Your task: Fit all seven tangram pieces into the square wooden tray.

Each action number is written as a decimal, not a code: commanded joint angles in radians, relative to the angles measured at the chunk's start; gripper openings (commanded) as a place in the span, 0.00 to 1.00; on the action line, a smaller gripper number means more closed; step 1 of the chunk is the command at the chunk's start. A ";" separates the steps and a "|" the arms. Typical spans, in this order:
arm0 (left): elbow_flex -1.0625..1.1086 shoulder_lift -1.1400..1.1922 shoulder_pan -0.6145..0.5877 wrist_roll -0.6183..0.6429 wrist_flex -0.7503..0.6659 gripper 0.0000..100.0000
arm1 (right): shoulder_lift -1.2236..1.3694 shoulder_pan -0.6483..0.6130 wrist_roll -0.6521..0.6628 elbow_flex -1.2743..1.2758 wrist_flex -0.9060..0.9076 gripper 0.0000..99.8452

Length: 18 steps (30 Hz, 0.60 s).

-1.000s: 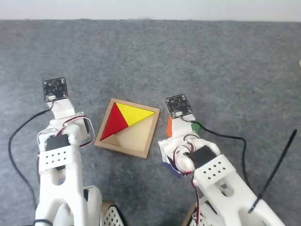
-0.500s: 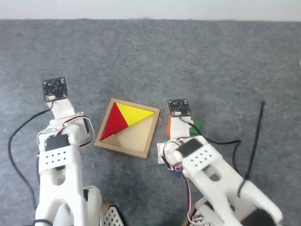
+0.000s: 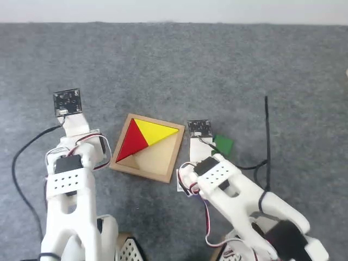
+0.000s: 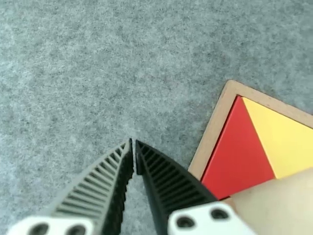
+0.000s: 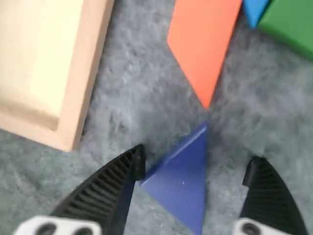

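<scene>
Right hand (image 5: 195,159) nearer two-piece tray (image 3: 141,173)

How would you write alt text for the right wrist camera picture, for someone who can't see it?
The right arm's tool hangs open around a dark blue triangle lying on grey carpet. Beyond it lie an orange piece, a green piece and a corner of the wooden tray.

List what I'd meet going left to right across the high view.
left arm → red triangle → yellow triangle, both in the wooden tray → green piece
</scene>
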 commanded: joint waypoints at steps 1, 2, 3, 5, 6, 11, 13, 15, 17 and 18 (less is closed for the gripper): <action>-0.004 -0.032 0.003 -0.008 0.006 0.01 | 0.056 -0.007 -0.014 -0.064 -0.042 0.30; -0.004 -0.032 0.003 -0.008 0.006 0.01 | 0.077 -0.007 -0.014 -0.075 -0.041 0.30; -0.004 -0.032 0.003 -0.008 0.006 0.01 | 0.099 -0.007 -0.015 -0.084 -0.039 0.30; -0.004 -0.032 0.003 -0.008 0.006 0.01 | 0.130 -0.007 -0.017 -0.097 -0.036 0.30; -0.004 -0.032 0.002 -0.008 0.006 0.01 | 0.142 -0.008 -0.015 -0.100 -0.035 0.30; -0.004 -0.032 0.002 -0.009 0.006 0.01 | 0.122 -0.081 0.066 -0.094 0.008 0.30; -0.004 -0.032 0.002 -0.009 0.006 0.01 | 0.082 -0.096 0.072 -0.092 0.042 0.30; -0.004 -0.032 0.002 -0.009 0.006 0.01 | 0.045 -0.091 0.089 -0.086 0.061 0.30; -0.004 -0.032 0.002 -0.009 0.006 0.01 | 0.005 -0.084 0.097 -0.057 0.054 0.30; -0.004 -0.032 0.002 -0.009 0.006 0.01 | -0.012 -0.084 0.098 -0.044 0.054 0.30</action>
